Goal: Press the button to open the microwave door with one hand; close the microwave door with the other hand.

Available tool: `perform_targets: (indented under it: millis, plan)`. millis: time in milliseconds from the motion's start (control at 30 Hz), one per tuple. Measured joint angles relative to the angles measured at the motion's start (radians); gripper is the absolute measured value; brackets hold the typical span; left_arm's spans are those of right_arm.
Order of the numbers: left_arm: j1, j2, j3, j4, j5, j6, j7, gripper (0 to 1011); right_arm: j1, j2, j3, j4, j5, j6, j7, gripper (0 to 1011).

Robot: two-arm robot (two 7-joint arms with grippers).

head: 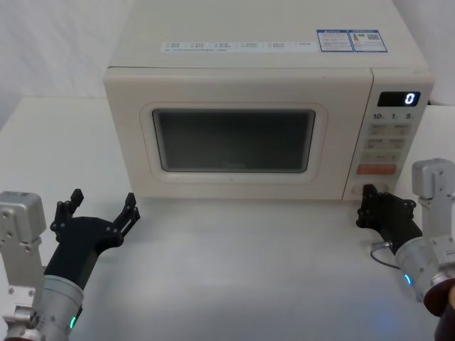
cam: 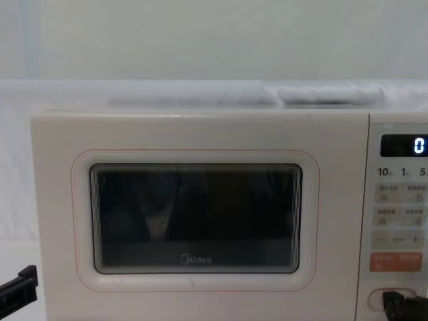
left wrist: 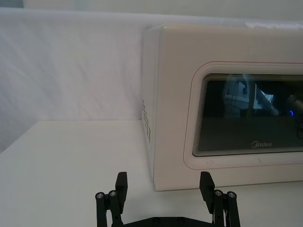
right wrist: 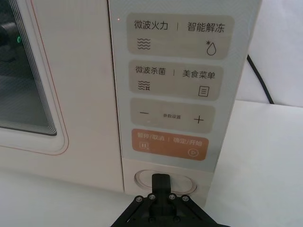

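Right gripper: fingers pressed together into one tip, set against the button at the foot of the control strip.
Microwave: cream box on the white worktop, display reading 0.
Microwave door: flush with the front, apparently not yet released.
Left gripper: fingers spread wide, low on the worktop before the door's left corner.
Button: wide oval, lowest key, just under the orange key.
Risk: tip riding upward would strike the orange key; a shallow press may leave the door latched; a door springing out could hit the left gripper.
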Motion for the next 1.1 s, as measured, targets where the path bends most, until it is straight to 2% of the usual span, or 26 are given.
perform_targets:
  millis: [700, 1100]
  plan:
    - [0.0, 0.0, 0.0, 0.0, 0.0, 0.0, 0.0, 1001, 0.058, -0.013, -0.003, 0.086, 0.005, -0.04, 0.004, 0]
    - [0.0, 0.0, 0.0, 0.0, 0.0, 0.0, 0.0, 1001, 0.049, -0.012, -0.003, 0.077, 0.004, -0.039, 0.001, 0]
